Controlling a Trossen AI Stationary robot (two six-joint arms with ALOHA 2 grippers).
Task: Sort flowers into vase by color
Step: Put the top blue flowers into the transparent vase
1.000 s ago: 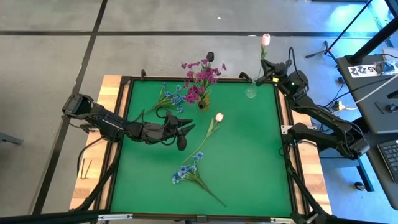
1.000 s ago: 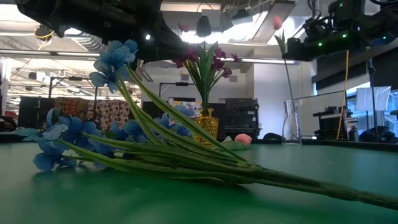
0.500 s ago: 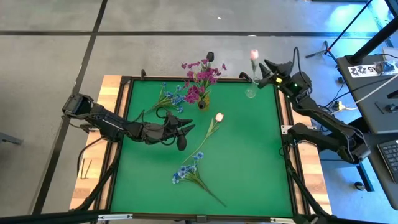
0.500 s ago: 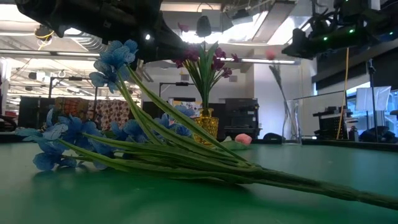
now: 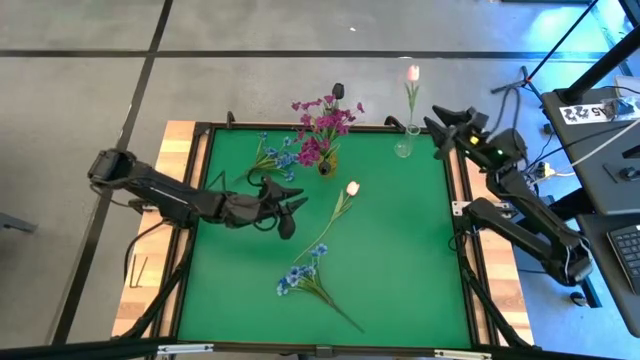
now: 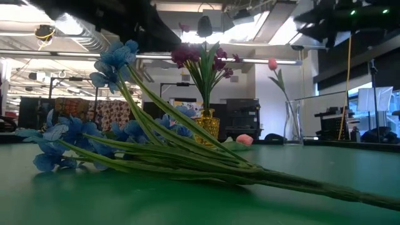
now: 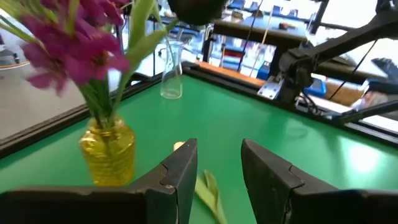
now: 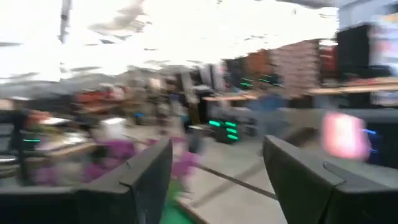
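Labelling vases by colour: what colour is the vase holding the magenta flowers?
Yellow-gold, textured glass vase; the left wrist view shows it best.

Robotics lab: concrete floor (image 5: pixel 90 60), framed green test table (image 5: pixel 400 250), equipment racks (image 6: pixel 240 119) behind.

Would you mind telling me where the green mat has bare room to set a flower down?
The mat's right half is bare, between the white tulip and the right rail. The left near corner is also free. The far edge around the yellow vase is crowded, and a blue spray lies centre-near.
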